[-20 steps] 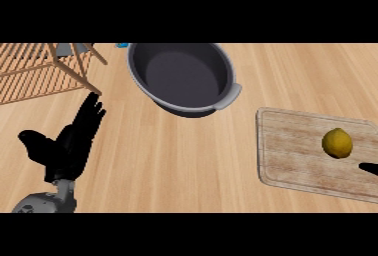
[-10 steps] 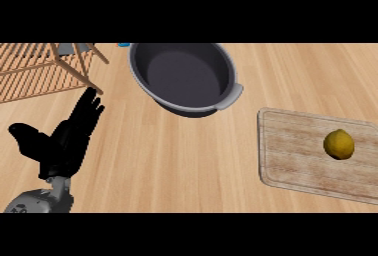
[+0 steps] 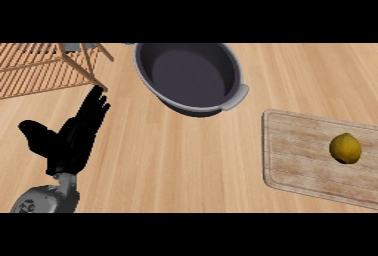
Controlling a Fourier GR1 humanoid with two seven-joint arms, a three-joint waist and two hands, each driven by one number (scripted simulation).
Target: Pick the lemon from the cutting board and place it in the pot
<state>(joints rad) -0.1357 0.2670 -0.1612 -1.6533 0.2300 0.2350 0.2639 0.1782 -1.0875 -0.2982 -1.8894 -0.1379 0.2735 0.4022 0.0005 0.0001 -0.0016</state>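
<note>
Light wooden counter [image 3: 184,165], viewed steeply from above. At right, pale cutting board [image 3: 295,160], set slightly askew, with yellow lemon [image 3: 345,148] laid free on its right half. At top centre, dark grey pot [image 3: 184,75] with pale side handle, placed well apart from lemon. At upper left, slatted wooden rack [image 3: 37,70]. At lower left, left hand [image 3: 70,142] held open over counter, fingers straight and close together, thumb spread aside, fingertips near rack's leg.
</note>
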